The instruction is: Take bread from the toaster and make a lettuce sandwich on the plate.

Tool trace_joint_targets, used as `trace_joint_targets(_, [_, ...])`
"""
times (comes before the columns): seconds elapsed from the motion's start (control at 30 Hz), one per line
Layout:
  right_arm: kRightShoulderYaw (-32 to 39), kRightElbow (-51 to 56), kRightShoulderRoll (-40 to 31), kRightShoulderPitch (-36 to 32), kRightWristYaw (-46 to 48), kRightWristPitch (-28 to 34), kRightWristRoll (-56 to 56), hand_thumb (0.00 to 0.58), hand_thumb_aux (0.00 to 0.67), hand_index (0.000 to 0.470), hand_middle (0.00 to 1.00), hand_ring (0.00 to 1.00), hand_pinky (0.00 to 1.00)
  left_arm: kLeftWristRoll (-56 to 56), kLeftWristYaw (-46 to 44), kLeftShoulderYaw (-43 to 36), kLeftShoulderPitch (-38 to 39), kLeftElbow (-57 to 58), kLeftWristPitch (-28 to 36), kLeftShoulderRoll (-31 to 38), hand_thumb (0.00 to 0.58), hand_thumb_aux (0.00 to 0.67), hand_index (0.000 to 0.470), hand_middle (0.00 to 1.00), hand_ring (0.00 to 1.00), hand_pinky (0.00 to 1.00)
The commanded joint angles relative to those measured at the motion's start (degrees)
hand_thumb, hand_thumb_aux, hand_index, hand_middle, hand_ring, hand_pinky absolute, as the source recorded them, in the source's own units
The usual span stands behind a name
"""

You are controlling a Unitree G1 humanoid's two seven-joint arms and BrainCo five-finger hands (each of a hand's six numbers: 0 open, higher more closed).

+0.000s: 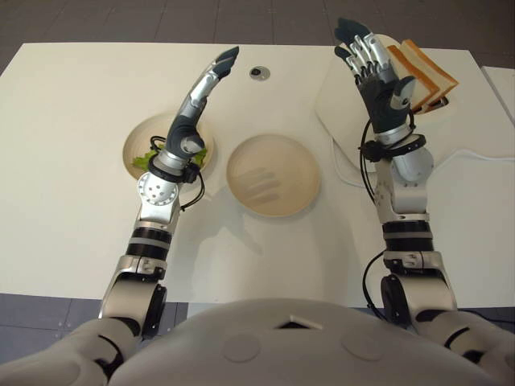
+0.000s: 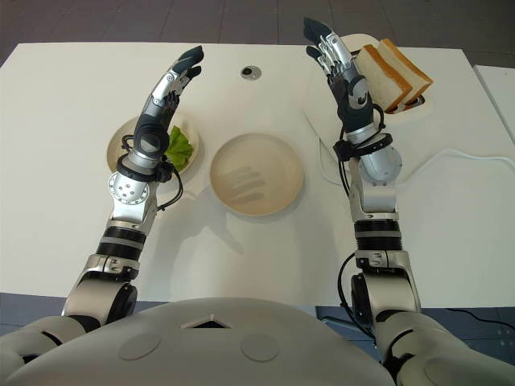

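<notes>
Two slices of bread (image 1: pixel 424 74) stand up out of the white toaster (image 1: pixel 342 92) at the back right. My right hand (image 1: pixel 372 64) is raised just left of the bread, fingers straight and open, holding nothing. An empty cream plate (image 1: pixel 273 174) sits at the table's middle. To its left a small bowl (image 1: pixel 145 138) holds green lettuce (image 2: pixel 181 147). My left hand (image 1: pixel 203 84) hangs above that bowl with fingers stretched out, open and empty, and its wrist hides part of the lettuce.
A round metal grommet (image 1: pixel 259 72) is set into the white table (image 1: pixel 72 121) behind the plate. A white cable (image 1: pixel 475 155) runs from the toaster toward the right edge. A second table (image 1: pixel 503 80) begins past a gap at far right.
</notes>
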Motion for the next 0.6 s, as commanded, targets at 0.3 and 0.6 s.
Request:
trace_joint_targets(0.3, [-0.06, 0.55, 0.01, -1.14, -1.27, -1.84, -2.96, 0.000, 0.000, 0.000, 0.00, 0.00, 0.00, 0.93, -0.03, -0.25, -0.32, 0.54, 0.51, -0.27, 0.000, 0.000, 0.000, 0.00, 0.00, 0.00])
trace_joint_targets(0.6, [-13.41, -10.47, -14.91, -1.04, -14.07, -2.90, -30.16, 0.000, 0.000, 0.000, 0.00, 0.00, 0.00, 0.95, 0.23, 0.18, -0.15, 0.59, 0.23, -0.08, 0.000, 0.000, 0.000, 0.00, 0.00, 0.00])
